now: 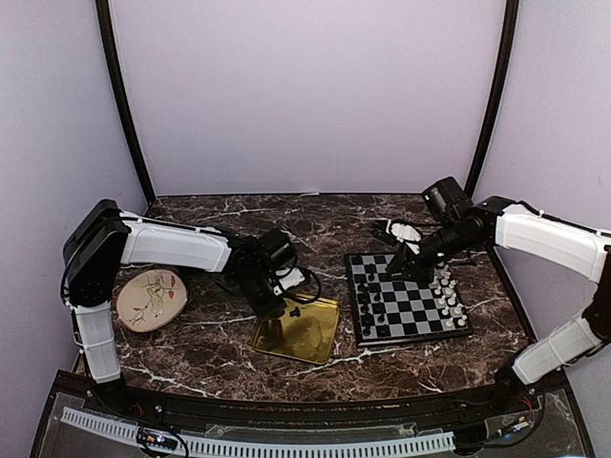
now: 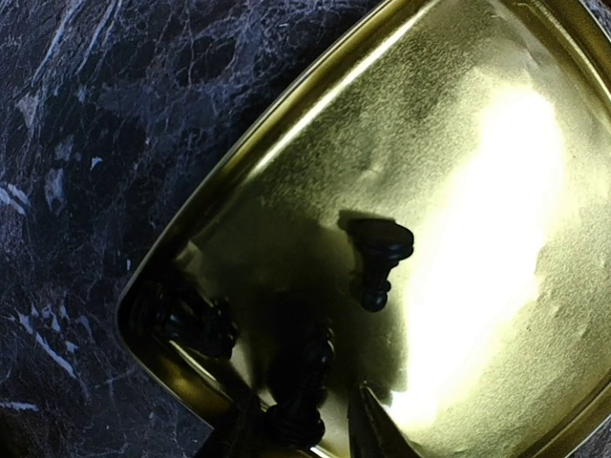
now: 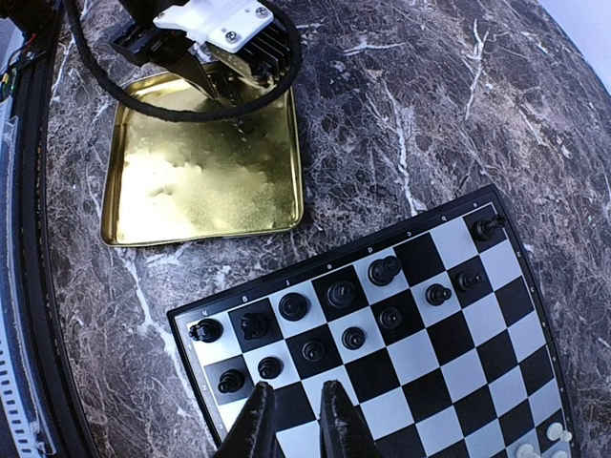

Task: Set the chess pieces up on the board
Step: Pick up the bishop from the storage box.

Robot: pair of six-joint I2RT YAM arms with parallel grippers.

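Between left fingers (image 2: 374,429), seemingly, black piece (image 2: 298,401)

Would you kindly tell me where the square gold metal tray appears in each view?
Top external: the square gold metal tray sits low centre, left of the black-and-white checkerboard.
Left wrist: the tray fills most of the frame.
Right wrist: the tray lies upper left.
Shared landmark: the left hand over a tray corner.

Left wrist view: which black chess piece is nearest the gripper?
The bottom chess piece, between the left gripper's fingers; the other two lie farther off.
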